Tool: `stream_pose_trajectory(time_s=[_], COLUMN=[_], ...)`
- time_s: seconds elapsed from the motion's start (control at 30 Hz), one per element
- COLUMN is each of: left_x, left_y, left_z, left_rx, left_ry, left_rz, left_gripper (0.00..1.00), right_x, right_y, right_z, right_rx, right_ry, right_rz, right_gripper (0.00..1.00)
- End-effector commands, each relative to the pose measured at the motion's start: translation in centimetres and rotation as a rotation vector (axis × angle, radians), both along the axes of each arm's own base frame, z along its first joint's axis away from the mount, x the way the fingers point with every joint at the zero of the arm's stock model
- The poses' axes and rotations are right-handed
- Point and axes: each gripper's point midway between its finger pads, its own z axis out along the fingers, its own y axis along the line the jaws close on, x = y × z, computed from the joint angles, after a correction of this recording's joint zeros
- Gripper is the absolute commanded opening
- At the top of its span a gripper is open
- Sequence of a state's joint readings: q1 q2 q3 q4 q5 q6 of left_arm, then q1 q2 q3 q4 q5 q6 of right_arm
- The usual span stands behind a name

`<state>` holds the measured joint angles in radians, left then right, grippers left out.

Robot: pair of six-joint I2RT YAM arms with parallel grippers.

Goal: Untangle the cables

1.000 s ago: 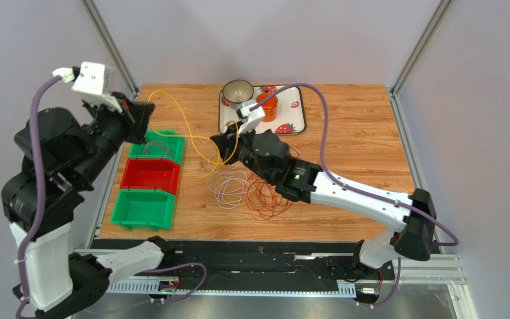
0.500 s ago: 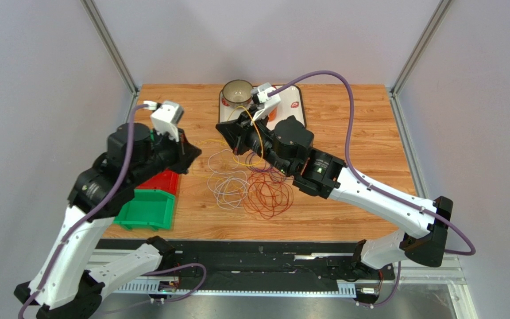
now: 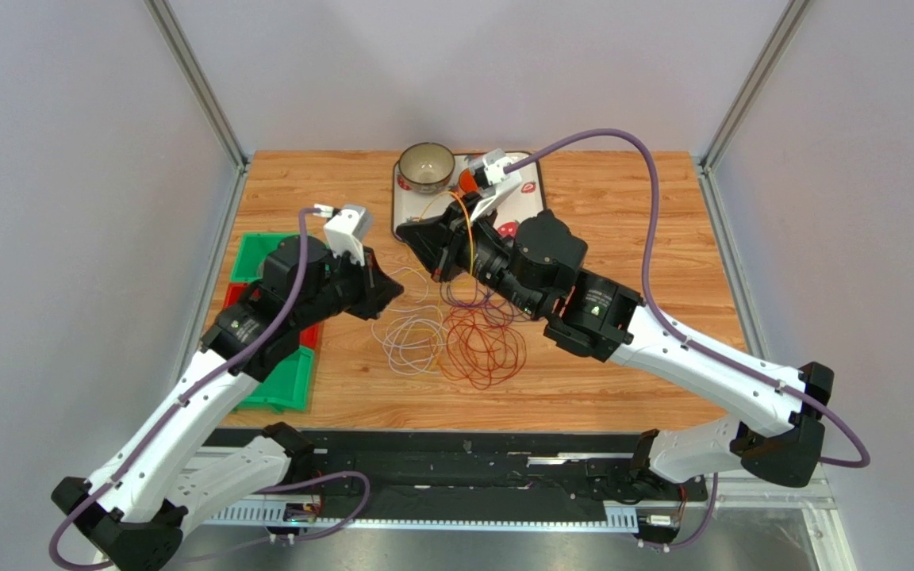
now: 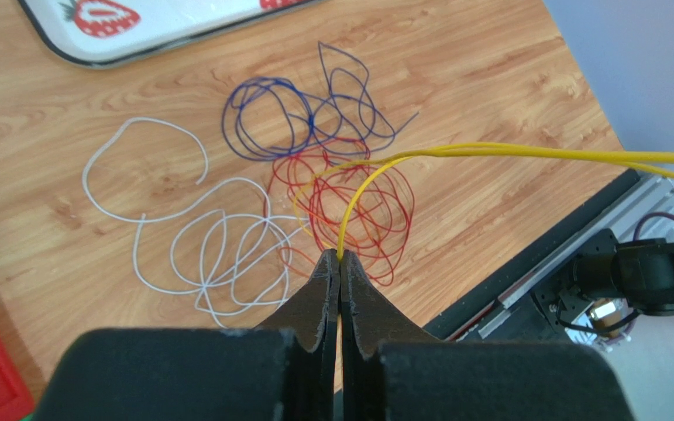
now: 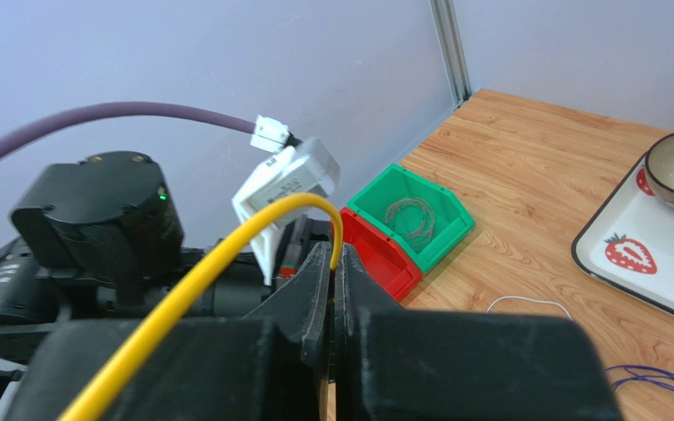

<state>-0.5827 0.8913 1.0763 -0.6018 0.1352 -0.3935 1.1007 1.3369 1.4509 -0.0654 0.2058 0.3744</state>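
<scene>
A yellow cable is stretched in the air between both grippers. My left gripper is shut on one part of it, above the pile. My right gripper is shut on another part, and the cable arcs back over that wrist. On the table lie loose loops of white cable, red and orange cable and purple cable. In the top view my left gripper and right gripper are close together just behind the pile.
A strawberry tray with a bowl and an orange cup stands at the back. Green and red bins sit at the left; the far green one holds a grey coil. Another green bin is nearer.
My left arm swung from the far left corner in over the bins to the pile. My right arm rose and drew back toward the tray. The yellow cable's span between them shortened.
</scene>
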Motion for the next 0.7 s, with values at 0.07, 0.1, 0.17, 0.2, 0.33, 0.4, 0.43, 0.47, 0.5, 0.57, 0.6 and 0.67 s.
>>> stream_pose_trajectory(time_s=[0.07, 0.1, 0.17, 0.2, 0.33, 0.4, 0.43, 0.47, 0.5, 0.57, 0.6, 0.67], left_x=[0.0, 0.1, 0.0, 0.1, 0.0, 0.2, 0.2, 0.2, 0.1, -0.1, -0.2, -0.7], left_y=[-2.0, -2.1, -2.2, -2.3, -2.8, -2.7, -2.7, -2.6, -2.4, -2.3, -2.2, -1.9], left_z=[-4.5, -5.1, -7.7, -7.9, -9.3, -9.0, -9.0, -8.8, -9.0, -8.6, -8.5, -7.6], left_rx=[-0.105, -0.112, -0.102, -0.110, -0.114, -0.126, -0.127, -0.128, -0.119, -0.112, -0.107, -0.101], left_ry=[0.076, 0.083, 0.138, 0.137, 0.159, 0.139, 0.140, 0.133, 0.142, 0.146, 0.145, 0.130], left_rz=[-0.027, -0.018, -0.006, -0.011, -0.022, -0.016, -0.011, -0.006, -0.002, -0.007, -0.009, -0.011], left_gripper=[0.00, 0.01, 0.06, 0.08, 0.37, 0.45, 0.50, 0.52, 0.54, 0.60, 0.62, 0.64], right_x=[0.0, 0.1, 0.3, 0.4, 0.7, 0.8, 0.8, 0.9, 1.1, 1.2, 1.3, 1.4], right_y=[-0.9, -1.1, -1.5, -1.7, -2.4, -2.6, -2.7, -2.9, -3.0, -3.2, -3.3, -3.4], right_z=[-4.5, -5.1, -6.7, -6.9, -7.0, -6.6, -6.6, -6.5, -6.2, -6.2, -6.3, -6.3], right_rx=[-0.020, -0.015, -0.030, -0.025, -0.028, -0.027, -0.028, -0.028, -0.023, -0.026, -0.028, -0.030], right_ry=[0.102, 0.126, 0.157, 0.167, 0.174, 0.169, 0.167, 0.167, 0.167, 0.167, 0.169, 0.170], right_rz=[-0.025, -0.032, -0.041, -0.046, -0.055, -0.057, -0.057, -0.058, -0.061, -0.061, -0.064, -0.066], right_gripper=[0.00, 0.00, 0.00, 0.00, 0.00, 0.00, 0.00, 0.00, 0.00, 0.00, 0.00, 0.00])
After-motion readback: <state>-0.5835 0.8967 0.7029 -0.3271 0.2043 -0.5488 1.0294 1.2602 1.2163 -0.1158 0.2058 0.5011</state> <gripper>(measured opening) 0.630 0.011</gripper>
